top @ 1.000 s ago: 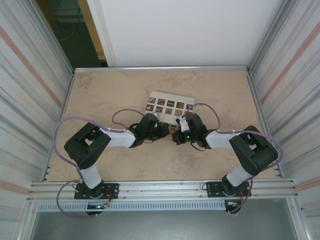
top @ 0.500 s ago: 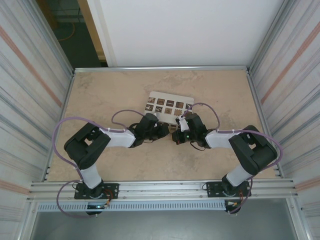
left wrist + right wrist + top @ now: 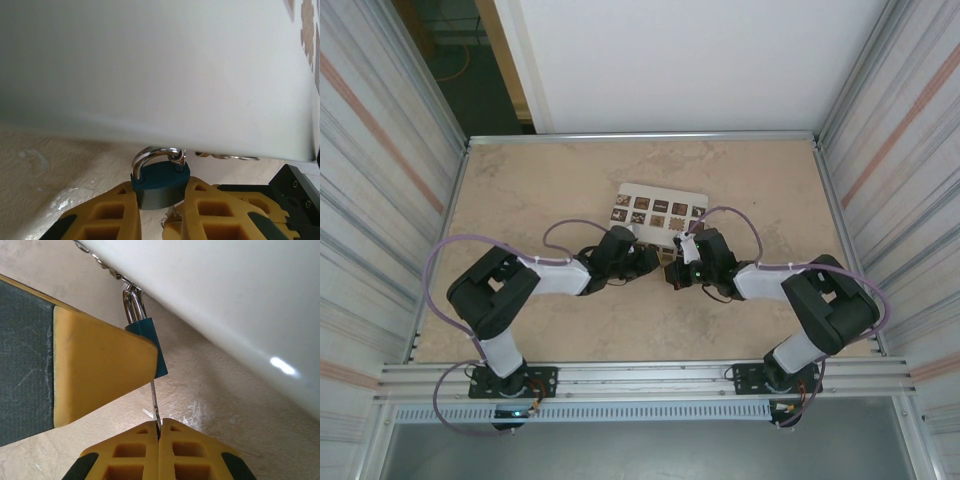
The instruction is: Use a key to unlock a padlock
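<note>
From the top external camera you see both arms folded inward, so the left gripper (image 3: 648,262) and the right gripper (image 3: 672,273) meet nose to nose at the middle of the table (image 3: 540,190), just in front of the white box (image 3: 660,210); the padlock and key are too small to pick out from here; the dark squares printed on the box are too small to read; bare table lies open to the left, to the right and behind the box, with ribbed metal walls (image 3: 380,180) closing in both sides.

In the left wrist view, the padlock (image 3: 160,181) stands upright between the left gripper's (image 3: 160,196) yellow fingers (image 3: 107,215); the jaws are only narrowly parted, clamped on the two sides of the blue body; the silver shackle (image 3: 150,154) rises right up to the box's lower edge, and the white face looms close above; a thin metal ring (image 3: 227,157) lies under that edge to the right.

In the right wrist view, the right gripper (image 3: 159,429) has its jaws pressed fully together on the key (image 3: 154,402); the thin blade runs up from the seam to meet the padlock's (image 3: 146,332) underside; you cannot tell how far in it sits; the left gripper's yellow finger (image 3: 100,375) covers one face of the lock; the box edge passes diagonally just beside the shackle (image 3: 131,305), leaving little room there; open table shows at lower right.
</note>
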Controlling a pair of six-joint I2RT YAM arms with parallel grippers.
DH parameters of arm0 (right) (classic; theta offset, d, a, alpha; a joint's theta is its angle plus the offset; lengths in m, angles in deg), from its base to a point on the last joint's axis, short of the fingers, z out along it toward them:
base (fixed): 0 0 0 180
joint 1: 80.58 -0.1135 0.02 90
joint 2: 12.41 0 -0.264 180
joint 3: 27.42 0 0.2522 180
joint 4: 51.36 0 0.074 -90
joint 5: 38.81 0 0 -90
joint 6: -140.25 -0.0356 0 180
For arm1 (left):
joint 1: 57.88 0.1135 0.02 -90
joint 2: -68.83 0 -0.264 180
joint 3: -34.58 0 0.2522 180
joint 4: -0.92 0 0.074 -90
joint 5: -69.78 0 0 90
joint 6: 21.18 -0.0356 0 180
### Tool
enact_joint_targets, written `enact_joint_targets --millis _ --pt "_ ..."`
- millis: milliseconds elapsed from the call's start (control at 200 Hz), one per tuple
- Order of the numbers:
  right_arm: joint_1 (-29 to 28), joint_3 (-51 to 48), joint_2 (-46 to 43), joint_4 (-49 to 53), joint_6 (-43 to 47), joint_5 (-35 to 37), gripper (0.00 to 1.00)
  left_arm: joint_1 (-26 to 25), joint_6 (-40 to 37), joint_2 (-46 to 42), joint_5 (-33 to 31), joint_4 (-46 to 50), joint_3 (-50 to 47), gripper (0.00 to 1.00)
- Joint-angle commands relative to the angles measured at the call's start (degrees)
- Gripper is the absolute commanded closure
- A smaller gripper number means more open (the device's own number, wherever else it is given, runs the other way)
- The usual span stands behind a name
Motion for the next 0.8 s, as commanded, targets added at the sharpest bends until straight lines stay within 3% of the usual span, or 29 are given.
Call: enact_joint_targets --millis 0,621,792 --pt "0.1 -0.2 -2.7 -4.9 -0.5 -2.2 1.0 -0.9 0.1 -2.6 1.9 -2.9 1.1 0.81" --pt "0.2 1.4 -3.2 -1.9 0.6 5.4 1.0 -1.7 0.4 -4.5 1.8 -0.5 0.9 0.81" --pt "-0.1 0.5 -3.2 -4.1 0.5 3.6 1.0 -1.7 0.4 -4.4 1.8 -0.4 1.0 0.81"
